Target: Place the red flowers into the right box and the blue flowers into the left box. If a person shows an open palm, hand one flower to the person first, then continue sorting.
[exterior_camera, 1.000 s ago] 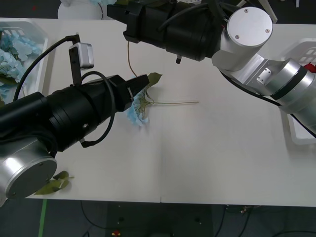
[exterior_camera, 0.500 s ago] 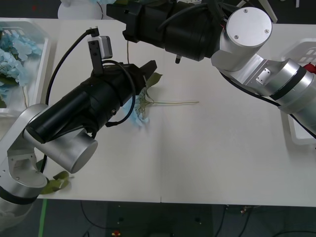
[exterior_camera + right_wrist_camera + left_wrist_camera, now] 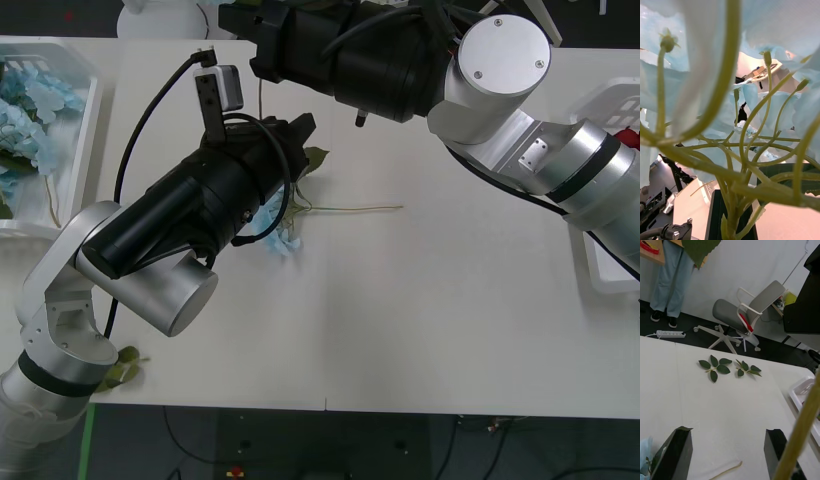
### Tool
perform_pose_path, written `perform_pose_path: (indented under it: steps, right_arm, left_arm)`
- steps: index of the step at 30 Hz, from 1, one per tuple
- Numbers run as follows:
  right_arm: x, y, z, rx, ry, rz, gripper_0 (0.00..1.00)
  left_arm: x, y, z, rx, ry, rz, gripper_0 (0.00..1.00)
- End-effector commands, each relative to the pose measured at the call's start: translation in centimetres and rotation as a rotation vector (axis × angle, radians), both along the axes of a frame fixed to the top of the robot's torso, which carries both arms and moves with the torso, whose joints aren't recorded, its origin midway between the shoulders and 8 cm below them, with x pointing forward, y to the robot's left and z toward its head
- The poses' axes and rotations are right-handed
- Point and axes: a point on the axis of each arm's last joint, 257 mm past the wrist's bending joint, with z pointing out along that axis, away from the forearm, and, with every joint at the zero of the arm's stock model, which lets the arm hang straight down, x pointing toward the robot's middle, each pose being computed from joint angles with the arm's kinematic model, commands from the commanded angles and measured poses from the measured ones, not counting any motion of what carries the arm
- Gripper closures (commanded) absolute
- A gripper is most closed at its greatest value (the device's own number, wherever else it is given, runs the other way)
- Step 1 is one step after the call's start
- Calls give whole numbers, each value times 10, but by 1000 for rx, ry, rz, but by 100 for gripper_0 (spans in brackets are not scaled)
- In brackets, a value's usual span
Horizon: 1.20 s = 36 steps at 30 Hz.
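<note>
White desk surface carries a single blue flower, its thin stem running along the desk toward the robot's right. The left gripper is poised just past the bloom end with jaws apart, so the head lies to one side of them and nearest this arm. The right gripper is raised at the far edge, jaws clamped on another blue flower's stalk. The left box already holds blue blooms.
</note>
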Motion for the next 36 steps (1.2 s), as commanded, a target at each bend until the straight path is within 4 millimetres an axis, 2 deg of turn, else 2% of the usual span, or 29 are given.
perform_pose_path:
  steps: [1, 12, 18, 19, 20, 21, 23, 25, 27, 28, 31, 33, 34, 36]
  right_arm:
    - [-5, 8, 2, 10, -1, 10, 100]
    - [-4, 7, 2, 10, -2, 8, 100]
    - [-4, 6, 2, 7, -4, 5, 100]
    - [-3, 5, 2, 8, -2, 4, 91]
    - [-3, 5, 2, 8, 0, 5, 77]
    - [-3, 4, 2, 7, -2, 3, 71]
    - [-1, 3, 3, 9, -6, -5, 41]
    - [-1, 3, 3, 10, -6, -6, 31]
    - [-1, 3, 4, 10, -10, -4, 24]
    - [-1, 3, 3, 9, -8, -6, 23]
    - [0, 3, 4, 9, -9, -8, 19]
    - [-1, 3, 4, 10, -13, -8, 18]
    - [0, 3, 4, 9, -12, -9, 17]
    - [0, 2, 5, 9, -16, -10, 16]
  left_arm:
    - [-4, -20, 29, -72, -33, -39, 100]
    - [-3, -17, 30, -82, -27, -32, 100]
    - [3, 1, 25, -69, -23, -3, 100]
    - [4, 8, 23, -62, -21, 7, 100]
    - [6, 15, 23, -56, -23, 19, 100]
    - [7, 18, 23, -54, -23, 25, 100]
    - [11, 32, 22, -45, -24, 48, 100]
    - [15, 45, 22, -40, -24, 68, 100]
    - [19, 63, 21, -29, -23, 96, 100]
    - [19, 68, 20, -25, -20, 103, 100]
    - [23, 101, 16, -11, -13, 151, 100]
    - [23, 132, 12, -3, -2, 198, 100]
    - [22, 140, 11, 1, 0, 210, 100]
    - [19, 177, 5, 9, 25, 257, 100]
